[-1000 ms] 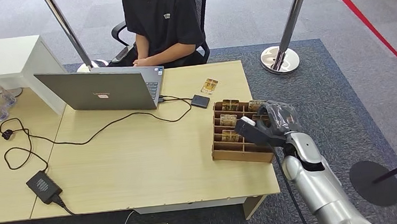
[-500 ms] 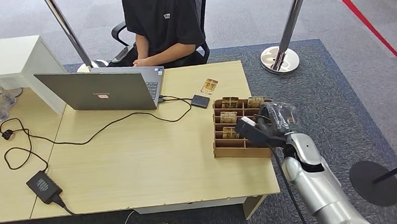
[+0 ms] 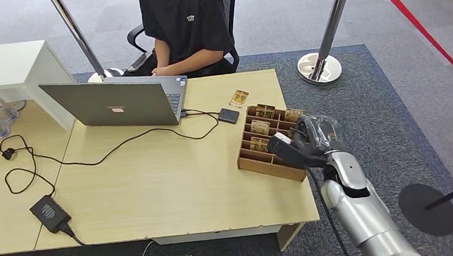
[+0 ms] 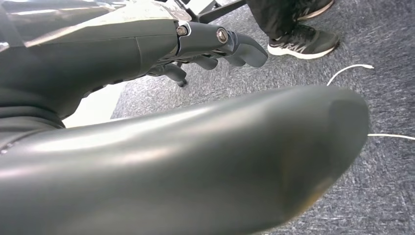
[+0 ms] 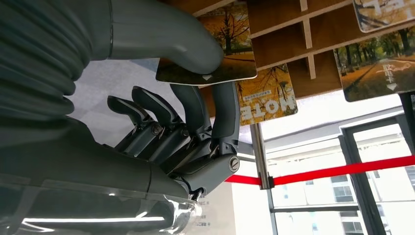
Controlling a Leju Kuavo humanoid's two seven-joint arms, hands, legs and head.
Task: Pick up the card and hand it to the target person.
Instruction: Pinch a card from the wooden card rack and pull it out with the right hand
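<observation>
At the right edge of the light wooden worktop [image 3: 155,188], the right robot hand [image 5: 195,122] pinches a glossy card printed with autumn trees [image 5: 215,54] between thumb and fingers, just at the brown wooden compartmented card box [image 3: 269,152]. It would be best to draw the card straight out, since the box looks light enough to drag along. The left robot hand [image 4: 215,46] hangs over carpet, fingers loosely curled, holding nothing.

Silver right arm [image 3: 359,209] with a black cable; dark grey hand [image 3: 302,146] under clear plastic, screws at knuckles.
</observation>
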